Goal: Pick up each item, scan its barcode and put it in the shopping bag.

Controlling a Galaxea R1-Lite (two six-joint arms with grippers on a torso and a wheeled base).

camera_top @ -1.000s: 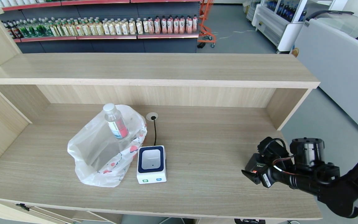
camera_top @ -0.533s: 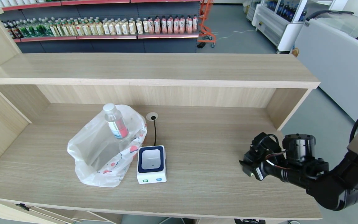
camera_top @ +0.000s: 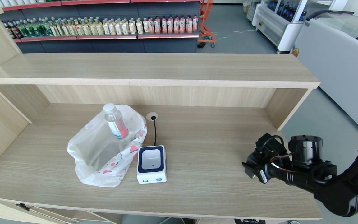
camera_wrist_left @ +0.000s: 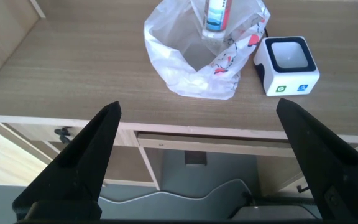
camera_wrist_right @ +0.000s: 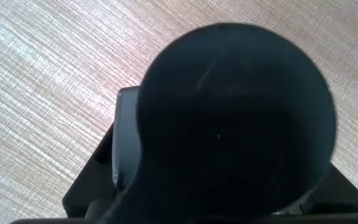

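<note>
Nearest of all, the left gripper (camera_wrist_left: 197,107) is held higher than the counter, before its front edge. Its two dark fingers (camera_wrist_left: 82,162) are spread wide apart, and nothing is held between them.

At the lower right of the head view, the right gripper (camera_top: 250,170) is found above the right end of the counter (camera_top: 216,146), pointing toward the frame's left. It is partly closed, and a dark object is held in it.

At the lower centre of the head view, one scanner (camera_top: 151,164) is set on the counter: a white box with a dark blue frame around its window. Just beside it, to its left, one shopping bag (camera_top: 101,161) is placed, made of translucent white plastic with red print, its mouth open upward.

One bottle (camera_top: 116,123) is lodged inside the bag at its far side. It is clear, with a white cap and a red and blue label, and it is tilted so that the cap leans toward the upper left.

Behind the scanner, one black cable (camera_top: 155,132) is run back to one round port (camera_top: 152,116) in the counter.

Farther off, one raised ledge (camera_top: 154,67) is carried across the whole width. Beyond it, at the upper left, shelves (camera_top: 104,27) are stocked with many drink bottles, too small to be counted. At the upper right, two freezer cabinets (camera_top: 337,53) are placed.
</note>
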